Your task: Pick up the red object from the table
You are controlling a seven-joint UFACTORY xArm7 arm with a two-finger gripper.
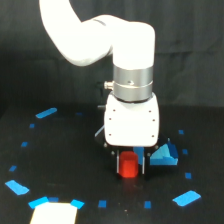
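The tool (130, 164) hangs straight down from a white boxy housing, and its two thin dark fingers (119, 164) stand low over the black desk (60, 165). Between those fingers sits the red object (129, 165), a small bright red stubby block, roughly cylindrical, with a slightly lighter top face and a darker shaded side. It is clearly narrower than the housing above it, and its upper edge tucks just under the housing's lower rim. The fingers flank the block on both sides, the left one closely, the right one with a clear gap showing; whether the left one actually presses on it cannot be told from this blurred view. The block's base looks level with the desk surface, though contact there is also hard to judge.

Just beside the tool, toward the exterior view's right, lies a larger blue block (164, 155) with a sloped, wedge-like look, near the tool's finger but apart from the red piece. Small blue tape marks (46, 113) dot the desk around the tool on all sides.
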